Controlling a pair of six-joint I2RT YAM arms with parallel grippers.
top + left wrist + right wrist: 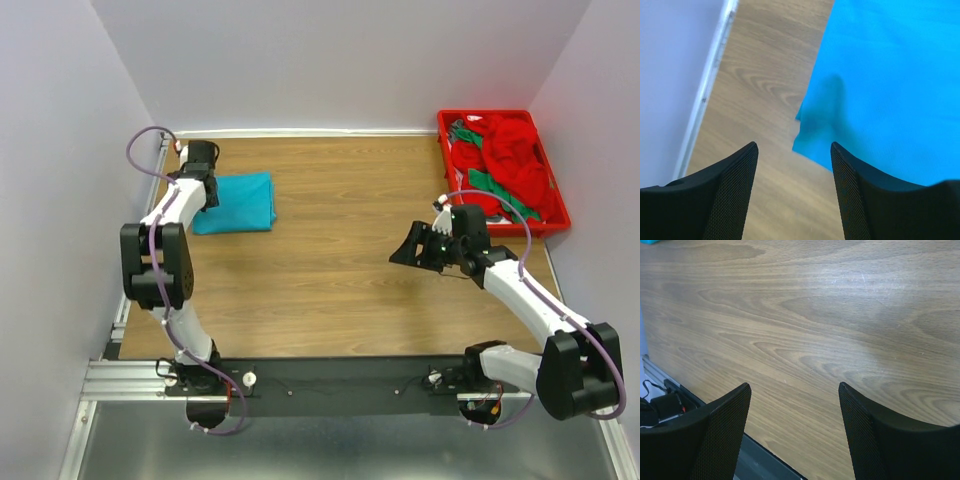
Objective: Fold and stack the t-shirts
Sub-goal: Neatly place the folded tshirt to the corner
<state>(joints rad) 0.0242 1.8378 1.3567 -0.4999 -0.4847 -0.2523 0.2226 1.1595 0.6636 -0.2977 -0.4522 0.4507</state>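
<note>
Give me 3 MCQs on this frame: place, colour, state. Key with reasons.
1. Where on the table is the teal t-shirt? A) far left B) centre C) near right corner
2. Colours of the t-shirts in the red tray? A) teal and white B) red and green C) all blue
3. Left end effector? A) shut on the teal t-shirt B) shut, empty C) open, empty

1A: it lies by the left wall.
2B: red cloth with green parts fills the tray.
3C: its fingers stand apart with nothing between them.
</note>
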